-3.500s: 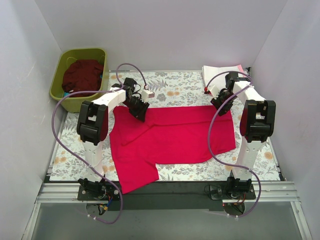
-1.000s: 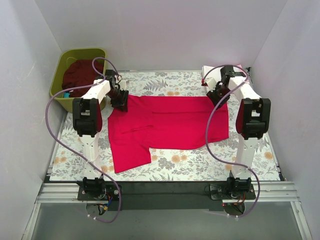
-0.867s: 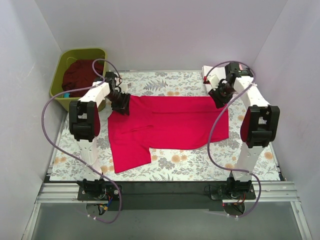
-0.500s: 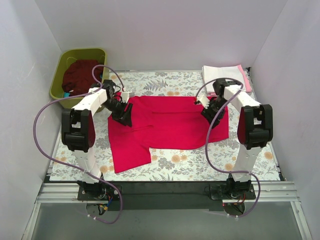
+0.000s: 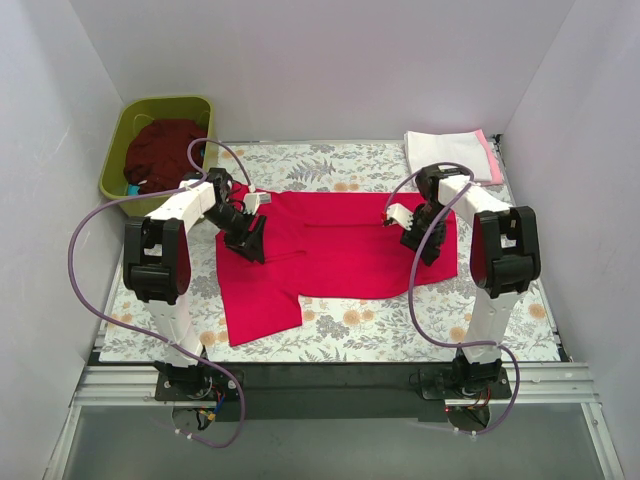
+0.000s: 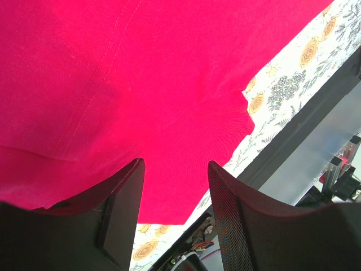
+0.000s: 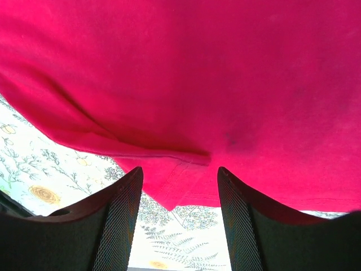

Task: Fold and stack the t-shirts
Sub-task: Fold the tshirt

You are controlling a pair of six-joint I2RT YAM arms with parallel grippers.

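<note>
The crimson-red t-shirt (image 5: 335, 250) lies spread flat on the floral table cloth, one sleeve hanging toward the near left. My left gripper (image 5: 250, 240) is open and empty over the shirt's left shoulder area. The left wrist view shows the red cloth (image 6: 141, 84) between and beyond the open fingers (image 6: 121, 214). My right gripper (image 5: 420, 245) is open and empty over the shirt's right end. Its wrist view shows the shirt's hemmed edge (image 7: 192, 169) just ahead of the gripper (image 7: 179, 220). The white t-shirt (image 5: 445, 155) lies folded at the back right, on the pale pink one (image 5: 487, 155).
The olive-green tub (image 5: 115, 160) at the back left holds the dark maroon t-shirt (image 5: 165, 150). The floral table cloth (image 5: 400, 330) shows around the red shirt. White walls close in the back and both sides. The black front rail (image 5: 330, 375) runs along the near edge.
Both grippers have moved from the shirt's far edge toward me and now hover open over the shirt. The shirt has shifted toward the back, its top edge flat.
</note>
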